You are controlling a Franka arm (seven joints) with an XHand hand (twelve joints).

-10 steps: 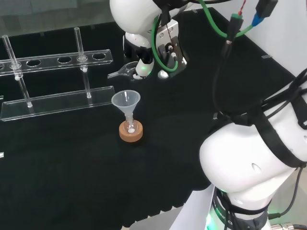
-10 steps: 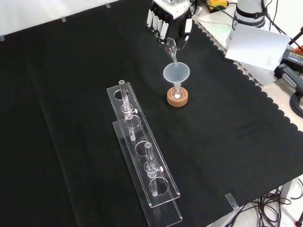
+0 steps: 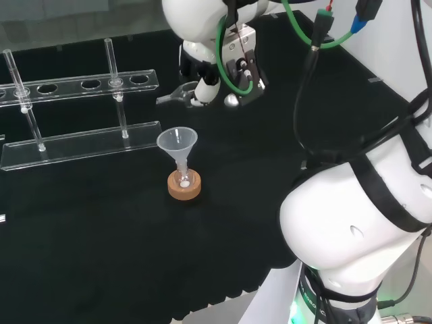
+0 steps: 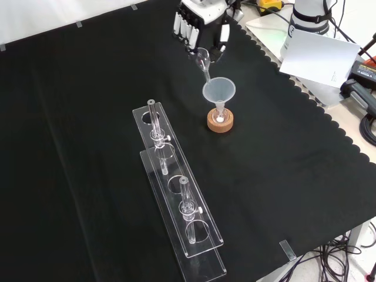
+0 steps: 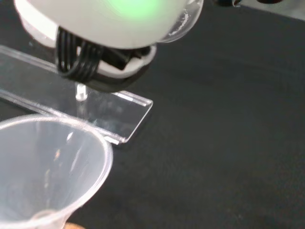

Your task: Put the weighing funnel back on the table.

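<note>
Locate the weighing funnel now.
Front view, top centre: the weighing funnel is held in the hand, its stem slanting down toward the funnel just below and to its right.

head: looking down over the arm's white links [image 3: 351,223] at the funnel [image 3: 177,143] from behind and above | front: looking down on the funnel [image 4: 219,91] from a quarter turn round | wrist: sitting close by the funnel [image 5: 47,167] | shared: all three are catching the funnel and the clear rack [image 3: 81,145] beside it
</note>
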